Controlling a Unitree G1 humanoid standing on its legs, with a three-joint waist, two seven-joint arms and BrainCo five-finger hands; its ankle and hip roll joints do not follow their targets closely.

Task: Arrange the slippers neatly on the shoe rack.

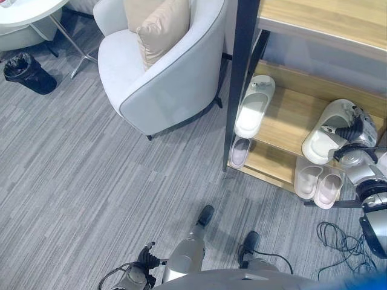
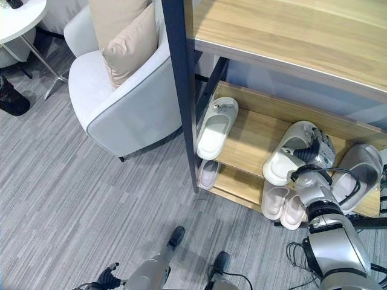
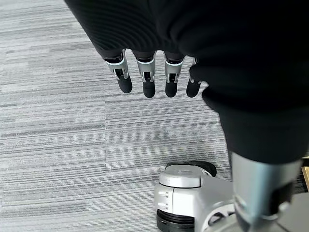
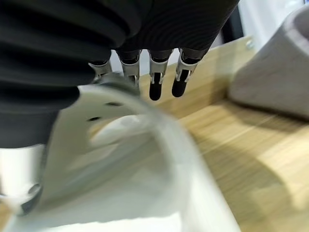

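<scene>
Now, near to far:
Left hand: hangs low over the grey carpet, fingers straight, slightly apart, holding nothing.
Pale pink pair: bottom shelf, just below the right hand, the two side by side and touching.
Single pale slipper: bottom shelf too, well to the left of the right hand, by the rack's black post.
Right hand: reaches onto the middle shelf of the shoe rack, against the toe strap of a white slipper. In the wrist view some fingers hang straight past the strap and others sit behind it, but the hand is open, not gripping.
White slipper: lies on the middle shelf, angled, touching the right hand.
Grey slipper: same shelf, just right of the right hand, apart from the white one.
Second white slipper: same shelf, well to the left of the right hand, next to the post, toe pointing inward.
Armchair: pale grey, beyond the rack's left end, with a beige cushion.
Far left: round white table and black bin.
</scene>
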